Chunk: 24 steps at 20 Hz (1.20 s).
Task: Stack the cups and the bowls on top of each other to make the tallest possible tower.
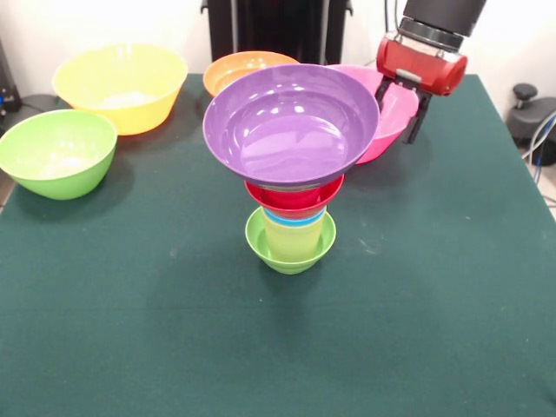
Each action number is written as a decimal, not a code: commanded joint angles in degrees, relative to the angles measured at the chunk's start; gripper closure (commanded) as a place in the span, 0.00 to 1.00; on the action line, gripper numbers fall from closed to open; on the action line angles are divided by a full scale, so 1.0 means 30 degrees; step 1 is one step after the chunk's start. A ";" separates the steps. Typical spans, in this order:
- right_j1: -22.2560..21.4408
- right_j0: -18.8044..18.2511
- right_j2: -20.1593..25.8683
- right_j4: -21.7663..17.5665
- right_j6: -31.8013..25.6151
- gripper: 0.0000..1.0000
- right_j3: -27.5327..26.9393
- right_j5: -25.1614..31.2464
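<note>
The tower stands mid-table. Its base is the small lime-green bowl (pixel 291 249). In it sit the pale yellow cup (pixel 294 236) and the blue cup (pixel 295 220), then the small red bowl (pixel 294 196), with the wide purple bowl (pixel 291 126) on top. The red cup is hidden. The pink bowl (pixel 395 117) sits behind the tower to the right. My gripper (pixel 400 109) hangs over its right rim, open, with one finger inside the bowl and one outside. The orange bowl (pixel 246 68), the large yellow bowl (pixel 122 87) and the large green bowl (pixel 56 152) stand apart.
The green table (pixel 174 330) ends some way to the right of the gripper. The robot's pedestal (pixel 278 26) stands at the far side behind the orange bowl. Cables and a dark object (pixel 534 113) lie off the right edge.
</note>
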 commanded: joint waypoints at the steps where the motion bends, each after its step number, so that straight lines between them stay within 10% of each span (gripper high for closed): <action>1: -0.0394 -0.1556 0.1107 -0.2067 -0.0957 0.00 -0.2017 1.0286; 24: -0.6323 -0.2079 0.0677 -0.4809 -0.1380 0.00 0.0223 1.5461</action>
